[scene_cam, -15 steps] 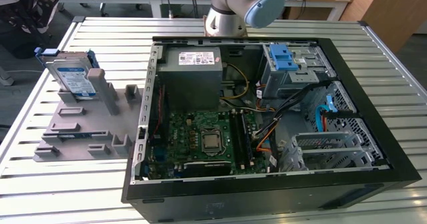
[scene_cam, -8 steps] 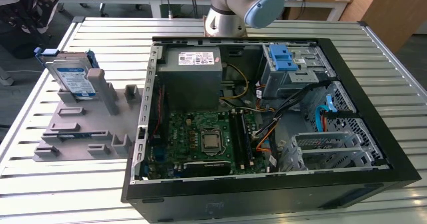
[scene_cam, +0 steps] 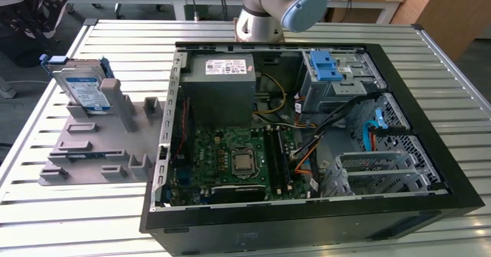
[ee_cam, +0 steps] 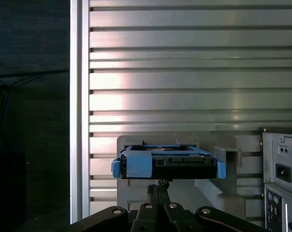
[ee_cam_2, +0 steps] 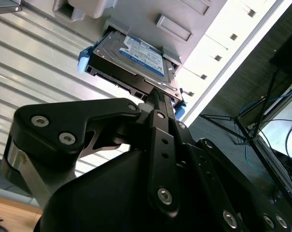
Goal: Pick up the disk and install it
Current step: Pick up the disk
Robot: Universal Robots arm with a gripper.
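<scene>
Disk stands on edge in grey holder on slatted table, at exterior view's left of open PC case; its lower edge is hidden in the slot. Arm is cut off at exterior view's top. In first wrist view, gripper aims at disk's edge, fingers apparently pressed together w/ nothing held.

Grey post fronts the disk; its top stands free.
</scene>
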